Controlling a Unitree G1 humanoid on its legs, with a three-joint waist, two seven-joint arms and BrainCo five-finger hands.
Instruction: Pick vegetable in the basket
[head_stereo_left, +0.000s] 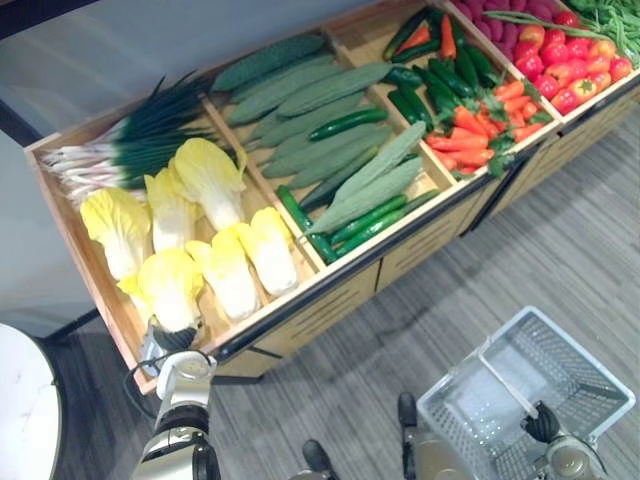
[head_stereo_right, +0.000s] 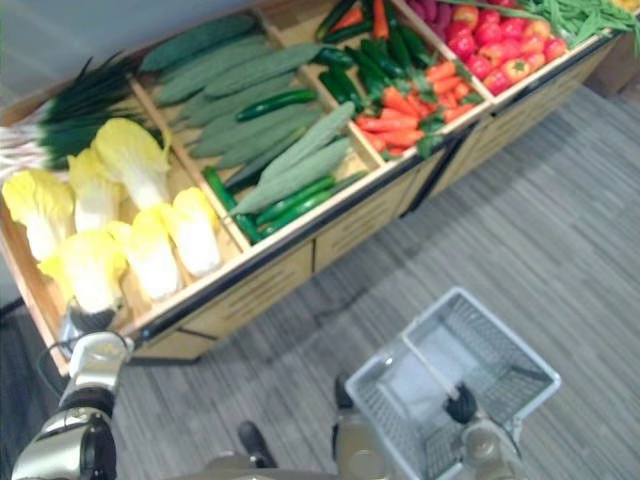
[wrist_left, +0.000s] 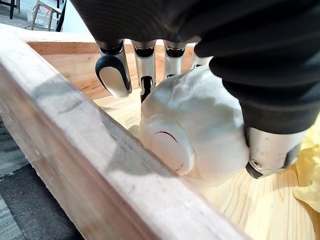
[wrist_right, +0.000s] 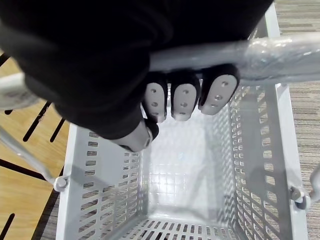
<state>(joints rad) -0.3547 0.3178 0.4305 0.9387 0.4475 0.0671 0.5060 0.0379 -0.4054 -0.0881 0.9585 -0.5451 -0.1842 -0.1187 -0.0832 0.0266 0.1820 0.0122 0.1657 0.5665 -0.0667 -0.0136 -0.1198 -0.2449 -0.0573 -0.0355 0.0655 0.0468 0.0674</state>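
Pale matt wooden crate, perforated grey plastic basket, smooth glossy cabbage

We see a yellow-white napa cabbage lying in the display bin's near-left corner, stem end at its front edge. Grey mesh basket is upright and empty.

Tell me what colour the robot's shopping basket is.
Light grey all over; the shopping basket shows best in the right wrist view.
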